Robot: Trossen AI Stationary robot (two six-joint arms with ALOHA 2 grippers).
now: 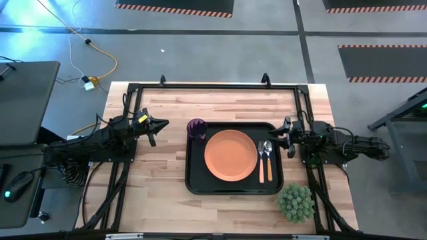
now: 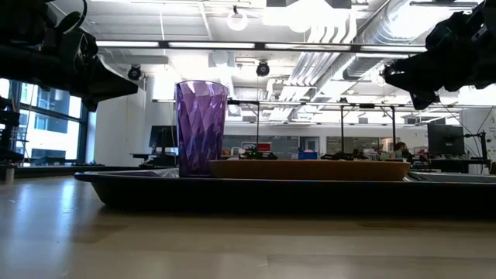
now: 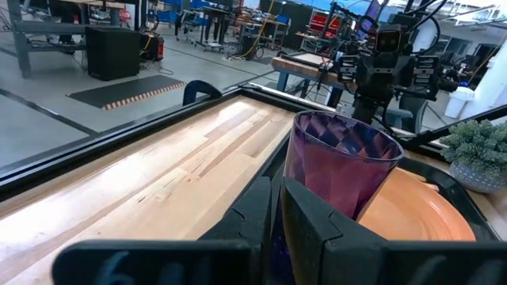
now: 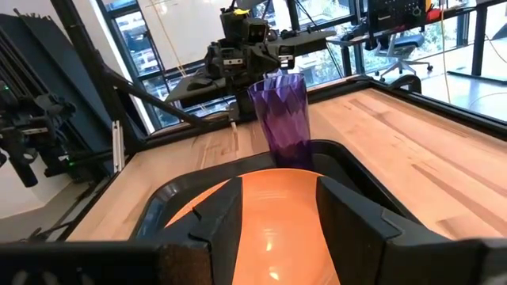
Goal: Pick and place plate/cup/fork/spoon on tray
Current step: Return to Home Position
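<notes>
The black tray (image 1: 189, 167) lies in the middle of the table. On it rests the orange plate (image 1: 230, 155), flat on its base. To the plate's right the fork (image 1: 261, 160) and the spoon (image 1: 269, 160) lie side by side. The purple cup (image 1: 196, 128) stands upright in the tray's far left corner. My left gripper (image 1: 162, 125) hangs shut, level, left of the cup and clear of it (image 3: 276, 214). My right gripper (image 1: 277, 137) hangs open at the tray's right edge, above the cutlery, with nothing between its fingers (image 4: 277, 206).
A small green potted plant (image 1: 296, 202) stands near the tray's near right corner. Bare wooden table lies left of the tray and along the far edge. A black frame runs around the table's far side.
</notes>
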